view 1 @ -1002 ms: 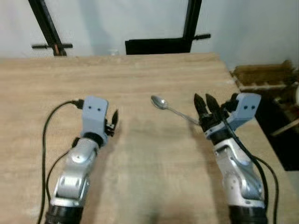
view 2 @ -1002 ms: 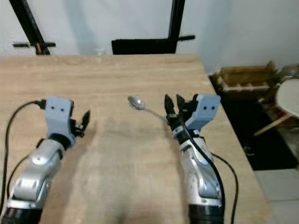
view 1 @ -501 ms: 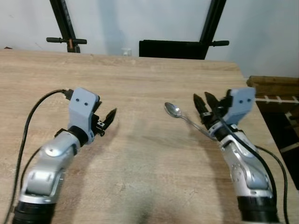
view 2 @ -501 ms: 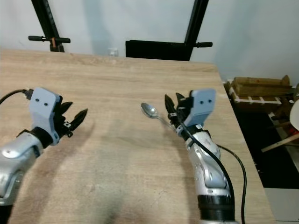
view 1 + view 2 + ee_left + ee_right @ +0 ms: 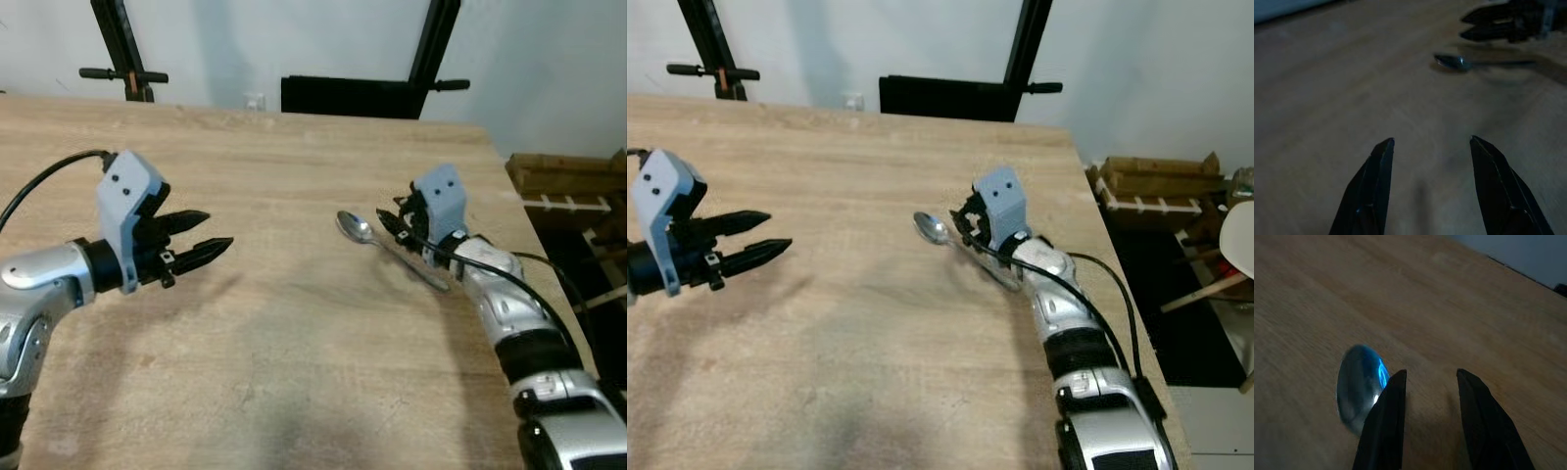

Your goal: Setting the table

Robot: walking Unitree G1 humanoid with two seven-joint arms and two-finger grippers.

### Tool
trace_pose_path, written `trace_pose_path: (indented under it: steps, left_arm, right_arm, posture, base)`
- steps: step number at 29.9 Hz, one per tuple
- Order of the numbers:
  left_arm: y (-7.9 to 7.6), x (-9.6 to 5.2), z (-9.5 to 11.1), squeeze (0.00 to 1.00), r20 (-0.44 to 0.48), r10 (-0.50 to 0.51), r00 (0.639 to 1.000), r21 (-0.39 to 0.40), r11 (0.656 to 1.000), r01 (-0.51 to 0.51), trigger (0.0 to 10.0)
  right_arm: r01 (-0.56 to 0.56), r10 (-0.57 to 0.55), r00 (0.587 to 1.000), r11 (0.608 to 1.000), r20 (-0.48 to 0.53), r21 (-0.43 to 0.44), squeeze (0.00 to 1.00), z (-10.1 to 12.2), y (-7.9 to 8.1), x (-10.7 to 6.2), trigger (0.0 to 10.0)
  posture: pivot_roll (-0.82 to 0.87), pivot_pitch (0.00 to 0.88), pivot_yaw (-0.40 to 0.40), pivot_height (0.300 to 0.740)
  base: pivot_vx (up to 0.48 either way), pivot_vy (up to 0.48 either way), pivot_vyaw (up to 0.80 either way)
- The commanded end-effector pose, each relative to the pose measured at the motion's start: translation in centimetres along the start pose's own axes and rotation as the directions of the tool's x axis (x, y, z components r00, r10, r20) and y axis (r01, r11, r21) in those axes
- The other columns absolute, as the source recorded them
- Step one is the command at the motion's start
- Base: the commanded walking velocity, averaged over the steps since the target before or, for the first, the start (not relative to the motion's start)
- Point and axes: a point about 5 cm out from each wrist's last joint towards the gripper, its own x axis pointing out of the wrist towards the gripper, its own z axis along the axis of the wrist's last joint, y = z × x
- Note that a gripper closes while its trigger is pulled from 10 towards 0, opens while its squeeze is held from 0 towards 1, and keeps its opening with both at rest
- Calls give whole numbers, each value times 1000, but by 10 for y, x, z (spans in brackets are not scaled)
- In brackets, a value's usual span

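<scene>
Pale wood grain runs across the wide table (image 5: 294,372), which stretches to a white wall at the far side. On the right, the right gripper (image 5: 1427,377) has its two black fingers (image 5: 1386,426) parted a little with nothing between them, their tips low over the tabletop right beside the bowl of a spoon (image 5: 355,227); whether they touch its handle cannot be told. That spoon lies flat on the table, bowl toward the left and far side, its thin handle running back to the right and near side under the right gripper. On the left, well apart from the spoon, the left gripper (image 5: 199,235) hovers above the wood with its fingers spread wide and empty, pointing rightward toward the spoon. Beyond the far edge stand black metal posts (image 5: 436,44) and a dark seat back (image 5: 348,96). Past the table's right edge sits a wooden crate (image 5: 568,181) on the floor.
</scene>
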Motion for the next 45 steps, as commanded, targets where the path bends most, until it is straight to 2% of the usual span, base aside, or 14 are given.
trace_pose_path:
  steps: [1, 3, 5, 8, 12, 21, 27, 30, 33, 36, 38, 39, 43, 45]
  left_arm:
    - [-4, 3, -3, 0, -23, -57, 998, -40, 998, 56, 10000]
    - [-9, 7, -3, 0, -34, -93, 995, -25, 995, 92, 10000]
    - [-24, 15, 9, 0, -31, -198, 980, 20, 980, 198, 10000]
    - [-32, 18, 20, 0, -27, -262, 965, 55, 963, 264, 10000]
    - [-33, 19, 38, 0, -41, -336, 941, 123, 933, 338, 10000]
    - [-26, 32, 46, 0, -101, -397, 912, 190, 892, 410, 10000]
    - [-20, 40, 51, 0, -115, -404, 908, 216, 882, 420, 10000]
    - [-18, 44, 52, 0, -118, -408, 905, 228, 876, 425, 10000]
    - [-17, 46, 53, 0, -118, -411, 904, 235, 873, 427, 10000]
    - [-18, 51, 52, 0, -114, -417, 902, 239, 869, 432, 10000]
    - [-19, 52, 51, 0, -112, -420, 901, 241, 868, 435, 10000]
    - [-19, 53, 51, 0, -112, -422, 899, 243, 866, 437, 10000]
    - [-18, 54, 51, 0, -110, -421, 901, 245, 867, 435, 10000]
    - [-18, 54, 51, 0, -109, -418, 902, 246, 868, 432, 10000]
  right_arm:
    - [-38, 37, 999, 999, -35, -14, 0, -8, 1, 2, 10000]
    - [-52, 51, 998, 999, -40, -14, 0, -8, -1, 2, 10000]
    - [-43, 42, 999, 999, -30, -25, 0, -4, -17, -2, 10000]
    - [-29, 28, 1000, 999, -14, -44, 0, 1, -28, -6, 10000]
    - [-25, 25, 1000, 996, 4, -87, 0, 4, -42, -19, 10000]
    - [-48, 46, 999, 985, -17, -167, 0, -7, -59, -47, 10000]
    - [-100, 97, 995, 966, -24, -236, 0, -9, -57, -66, 10000]
    - [-87, 93, 996, 961, 13, -262, 0, -4, -56, -74, 10000]
    - [-83, 99, 994, 959, 44, -269, 0, 0, -50, -76, 10000]
    - [-98, 118, 992, 948, 49, -304, 0, -3, -35, -73, 10000]
    - [-122, 137, 990, 957, 42, -262, 0, -7, -27, -70, 10000]
    - [-146, 156, 987, 971, 43, -189, 0, -11, -20, -68, 10000]
    - [-155, 160, 986, 982, 44, -104, 0, -16, -18, -65, 10000]
    - [-151, 155, 987, 983, 32, -101, 0, -19, -18, -64, 10000]
  posture:
    - [121, 102, -3, 740]
    - [135, 110, 1, 740]
    - [143, 114, 20, 740]
    - [135, 113, 38, 740]
    - [116, 115, 69, 740]
    - [75, 119, 124, 740]
    - [48, 114, 143, 740]
    - [42, 110, 149, 740]
    - [36, 108, 152, 740]
    - [28, 104, 154, 740]
    - [27, 103, 155, 740]
    - [29, 102, 153, 740]
    - [37, 99, 143, 740]
    - [39, 99, 142, 740]
  base:
    - [0, 0, 0]
    - [0, 0, 0]
    - [0, 0, 0]
    - [0, 0, 0]
    - [0, 0, 0]
    - [0, 0, 0]
    - [0, 0, 0]
    - [0, 0, 0]
    - [0, 0, 0]
    - [0, 0, 0]
    - [0, 0, 0]
    - [0, 0, 0]
    - [0, 0, 0]
    - [0, 0, 0]
